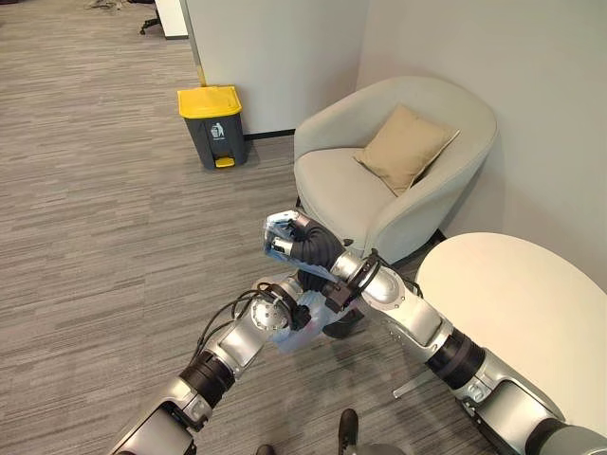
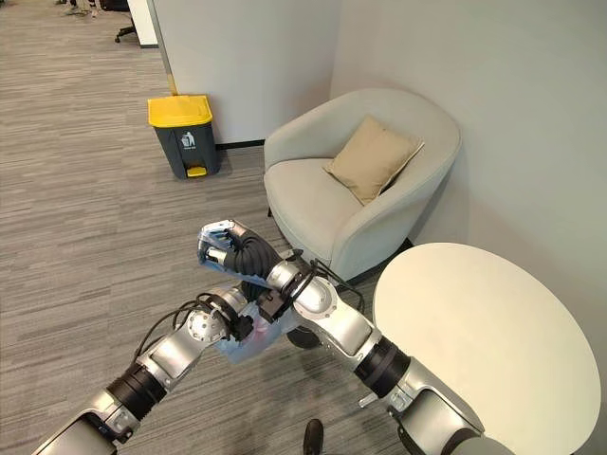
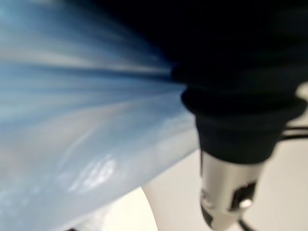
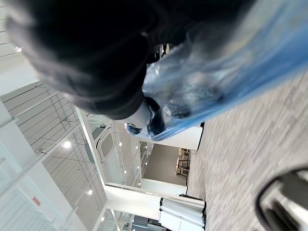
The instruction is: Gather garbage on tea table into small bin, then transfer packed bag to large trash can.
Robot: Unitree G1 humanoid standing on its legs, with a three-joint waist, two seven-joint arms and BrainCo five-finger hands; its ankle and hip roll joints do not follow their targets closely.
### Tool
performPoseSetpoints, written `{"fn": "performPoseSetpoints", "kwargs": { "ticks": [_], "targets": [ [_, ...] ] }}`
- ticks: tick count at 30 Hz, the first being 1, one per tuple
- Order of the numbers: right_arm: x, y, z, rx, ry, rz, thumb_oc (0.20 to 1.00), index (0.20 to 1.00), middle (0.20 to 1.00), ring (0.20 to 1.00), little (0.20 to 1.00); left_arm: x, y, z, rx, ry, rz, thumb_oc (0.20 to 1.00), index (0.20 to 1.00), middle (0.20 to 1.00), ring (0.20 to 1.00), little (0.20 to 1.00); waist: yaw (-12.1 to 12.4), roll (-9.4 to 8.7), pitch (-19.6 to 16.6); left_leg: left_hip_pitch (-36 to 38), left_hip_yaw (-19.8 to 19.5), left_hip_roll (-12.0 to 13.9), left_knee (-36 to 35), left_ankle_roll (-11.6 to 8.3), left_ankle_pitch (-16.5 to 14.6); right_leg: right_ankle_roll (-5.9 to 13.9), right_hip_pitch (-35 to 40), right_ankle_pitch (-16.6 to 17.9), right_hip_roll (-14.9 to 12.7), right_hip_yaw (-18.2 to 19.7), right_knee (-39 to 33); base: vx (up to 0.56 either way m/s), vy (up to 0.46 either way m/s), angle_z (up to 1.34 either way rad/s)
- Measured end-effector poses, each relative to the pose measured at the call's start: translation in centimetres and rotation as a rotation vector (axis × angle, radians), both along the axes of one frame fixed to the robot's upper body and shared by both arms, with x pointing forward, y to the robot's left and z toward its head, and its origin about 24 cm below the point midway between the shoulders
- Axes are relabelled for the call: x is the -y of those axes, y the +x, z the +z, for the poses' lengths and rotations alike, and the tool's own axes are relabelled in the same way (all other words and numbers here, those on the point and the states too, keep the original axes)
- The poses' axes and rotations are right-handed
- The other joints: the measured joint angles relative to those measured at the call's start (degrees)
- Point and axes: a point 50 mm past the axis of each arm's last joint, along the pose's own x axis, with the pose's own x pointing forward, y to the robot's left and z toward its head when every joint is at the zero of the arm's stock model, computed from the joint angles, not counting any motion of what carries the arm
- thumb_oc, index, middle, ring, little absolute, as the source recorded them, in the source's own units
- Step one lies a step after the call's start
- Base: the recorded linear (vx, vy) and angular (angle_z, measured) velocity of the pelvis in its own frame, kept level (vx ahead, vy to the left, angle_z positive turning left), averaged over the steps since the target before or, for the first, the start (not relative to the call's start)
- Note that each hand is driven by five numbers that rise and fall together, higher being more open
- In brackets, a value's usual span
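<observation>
Bag (image 1: pixel 302 322) amid open floor (image 1: pixel 104 218)

The bag (image 2: pixel 248 334) is thin, pale blue, see-through plastic, crumpled and hanging in the air above the carpet, in front of the armchair (image 2: pixel 356 190). Its upper part is stretched taut up to a bunched blue end (image 1: pixel 281 232) higher up, while the fuller lower part sags below. The large trash can (image 1: pixel 213 125) is dark grey with a yellow lid, shut, standing upright against the wall, well apart from the armchair.
</observation>
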Motion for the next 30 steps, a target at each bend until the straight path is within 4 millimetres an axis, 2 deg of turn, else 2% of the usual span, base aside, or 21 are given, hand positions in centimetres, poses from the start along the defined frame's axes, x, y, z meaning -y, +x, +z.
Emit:
{"fn": "performPoseSetpoints", "kwargs": {
  "ticks": [3, 4, 15, 18, 22, 24, 28, 30],
  "targets": [
    [1.0, 0.9, -0.7, -0.018, -0.055, -0.049, 0.200, 0.200, 0.200, 0.200, 0.200, -0.6, -0.4, -2.8, -0.073, 0.127, -0.005, 1.000, 1.000, 1.000, 1.000, 1.000, -0.1, 0.13, -1.3, 0.3, 0.2, 0.0, 0.0, 0.00, 0.0, -0.10, 0.0, 0.1, 0.0, 0.2, -0.1, 0.01, 0.010, -0.03],
    [1.0, 0.9, -0.8, -0.025, -0.066, -0.054, 0.200, 0.200, 0.200, 0.200, 0.200, -0.7, -0.4, -3.1, -0.077, 0.159, -0.008, 0.200, 0.200, 0.200, 0.200, 0.200, -0.1, 0.13, -1.3, 0.3, 0.3, 0.0, -0.1, 0.00, 0.0, -0.10, 0.0, 0.1, 0.0, 0.3, -0.1, 0.00, 0.000, 0.00],
    [0.3, 0.6, -0.6, -0.029, -0.037, -0.038, 0.200, 0.200, 0.200, 0.200, 0.200, -0.3, -0.4, -1.6, -0.021, 0.133, -0.028, 0.200, 0.200, 0.200, 0.200, 0.200, -0.1, 0.19, -1.3, 0.3, 0.3, 0.0, -0.1, 0.00, 0.0, -0.07, 0.0, 0.1, 0.0, 0.3, -0.1, 0.00, 0.000, 0.00],
    [-0.1, 0.5, -0.5, -0.028, -0.024, -0.029, 0.200, 0.200, 0.200, 0.200, 0.200, -0.3, -0.3, -0.8, 0.000, 0.085, -0.010, 0.200, 0.200, 0.200, 0.200, 0.200, 0.0, 0.19, -1.3, 0.3, 0.2, 0.0, -0.1, 0.00, 0.1, -0.03, 0.0, 0.0, 0.0, 0.2, -0.1, 0.00, 0.000, 0.00],
    [0.6, 0.5, -1.1, 0.003, -0.066, -0.060, 0.200, 0.200, 0.200, 0.200, 0.200, -1.0, -0.4, 0.8, 0.023, -0.052, 0.048, 0.200, 0.200, 0.200, 0.200, 0.200, 0.1, 0.15, -1.3, 0.2, -0.1, 0.1, -0.2, 0.03, 0.1, -0.01, 0.1, 0.0, 0.0, -0.1, -0.1, 0.00, -0.007, 0.03],
    [1.1, 0.6, -1.0, 0.075, -0.132, -0.087, 1.000, 1.000, 1.000, 1.000, 1.000, -1.5, -0.2, 1.2, 0.040, -0.082, 0.091, 0.200, 0.200, 0.200, 0.200, 0.200, 0.2, 0.10, -1.3, 0.3, -0.4, 0.1, -0.3, 0.02, 0.2, 0.04, 0.2, 0.0, 0.0, -0.3, -0.1, 0.00, -0.014, 0.05],
    [2.8, 0.6, -0.4, 0.243, -0.271, -0.147, 1.000, 1.000, 1.000, 1.000, 1.000, -3.3, -0.1, 1.6, 0.051, -0.145, 0.193, 0.200, 0.200, 0.200, 0.200, 0.200, 0.3, 0.02, -1.2, 0.3, -0.5, 0.2, -0.5, 0.02, 0.2, 0.23, 0.3, -0.2, -0.1, -0.4, -0.2, 0.00, 0.000, 0.00],
    [4.8, 0.7, 0.7, 0.380, -0.327, -0.251, 1.000, 1.000, 1.000, 1.000, 1.000, -5.0, -1.0, 0.5, 0.019, -0.159, 0.268, 0.200, 0.200, 0.200, 0.200, 0.200, 0.2, 0.01, -1.2, 0.9, -0.4, 0.1, -1.3, 0.03, 0.5, 0.34, 0.4, -0.2, 0.0, -0.4, -0.2, 0.00, 0.000, 0.00]
  ]
}}
